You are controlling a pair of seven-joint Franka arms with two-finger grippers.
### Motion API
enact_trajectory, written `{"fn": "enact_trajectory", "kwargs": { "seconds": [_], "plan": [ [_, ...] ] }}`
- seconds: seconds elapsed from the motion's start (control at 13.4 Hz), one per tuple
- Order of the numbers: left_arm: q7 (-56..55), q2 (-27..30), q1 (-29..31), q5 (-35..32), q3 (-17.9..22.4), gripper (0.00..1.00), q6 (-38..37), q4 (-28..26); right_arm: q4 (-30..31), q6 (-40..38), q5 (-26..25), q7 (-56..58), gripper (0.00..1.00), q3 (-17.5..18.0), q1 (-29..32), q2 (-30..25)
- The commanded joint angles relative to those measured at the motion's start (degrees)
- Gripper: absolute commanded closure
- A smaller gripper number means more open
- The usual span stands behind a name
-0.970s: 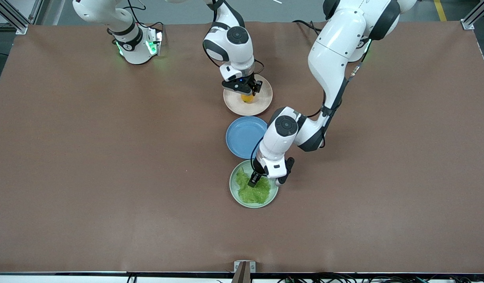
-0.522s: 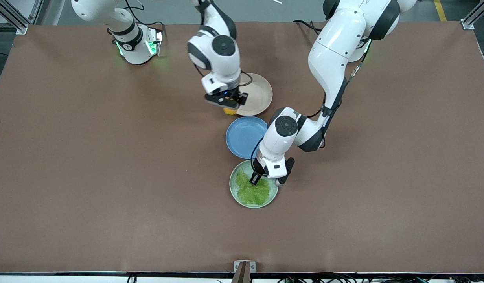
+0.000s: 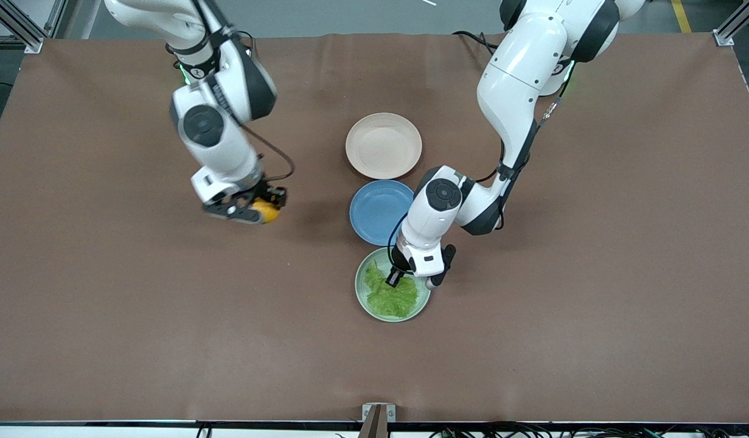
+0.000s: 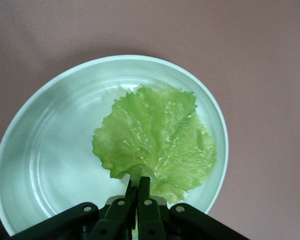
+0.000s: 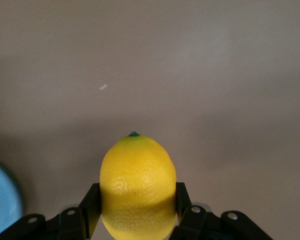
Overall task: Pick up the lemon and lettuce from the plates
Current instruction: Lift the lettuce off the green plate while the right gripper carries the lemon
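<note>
The lemon (image 3: 266,211) (image 5: 138,187), yellow with a small green tip, is clamped in my right gripper (image 3: 255,210) (image 5: 138,200), which hangs over bare brown table toward the right arm's end, away from the plates. The cream-pink plate (image 3: 383,146) sits with nothing on it. The crinkled green lettuce (image 3: 391,294) (image 4: 157,145) lies on the mint green plate (image 3: 363,299) (image 4: 45,150), the plate nearest the front camera. My left gripper (image 3: 393,277) (image 4: 138,186) is down on that plate, its fingers shut on the leaf's edge.
A blue plate (image 3: 380,210) lies between the two other plates, just beside the left arm's wrist. The three plates form a row from back to front down the table's middle. A corner of the blue plate (image 5: 2,200) shows in the right wrist view.
My right gripper lifted the lemon off the cream-pink plate and carried it toward the right arm's end of the table. My left gripper closed on the lettuce edge without shifting place.
</note>
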State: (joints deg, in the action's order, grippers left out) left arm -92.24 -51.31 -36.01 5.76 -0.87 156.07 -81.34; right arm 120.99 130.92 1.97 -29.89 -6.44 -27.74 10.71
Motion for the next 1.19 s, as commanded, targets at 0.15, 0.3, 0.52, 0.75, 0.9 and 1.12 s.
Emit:
{"fn": "enact_trajectory", "kwargs": {
  "seconds": [0.15, 0.3, 0.52, 0.75, 0.9, 1.12],
  "plan": [
    [-1.27, 3.4, -0.38, -1.01, 0.78, 1.0, -1.2, 0.3, 5.21, 9.15, -0.56, 14.92, 1.0, 1.6, 10.77, 2.82],
    [-1.19, 7.26, -0.03, -1.01, 0.61, 1.0, -5.66, -0.05, 5.31, 11.63, -0.39, 17.57, 1.0, 1.69, 12.97, 5.28],
    [3.35, 16.64, 1.98, -1.1, 0.43, 1.0, -18.48, -2.32, 4.78, 12.51, 0.05, 21.26, 1.0, 1.69, 14.99, 7.48],
    [19.16, 27.19, 7.07, -0.31, -0.01, 1.0, -28.18, -10.12, 3.91, 15.75, 0.4, 25.4, 1.0, 1.86, 17.55, 10.81],
    [33.62, 34.49, 12.16, 1.18, -1.32, 1.0, -28.02, -20.64, 3.9, 17.08, 0.49, 25.49, 0.99, 1.95, 17.9, 11.96],
    [54.04, 40.84, 19.11, 3.11, -2.11, 1.0, -27.32, -32.27, 3.82, 17.0, 0.75, 25.49, 0.96, 1.95, 17.9, 12.32]
  ]
}}
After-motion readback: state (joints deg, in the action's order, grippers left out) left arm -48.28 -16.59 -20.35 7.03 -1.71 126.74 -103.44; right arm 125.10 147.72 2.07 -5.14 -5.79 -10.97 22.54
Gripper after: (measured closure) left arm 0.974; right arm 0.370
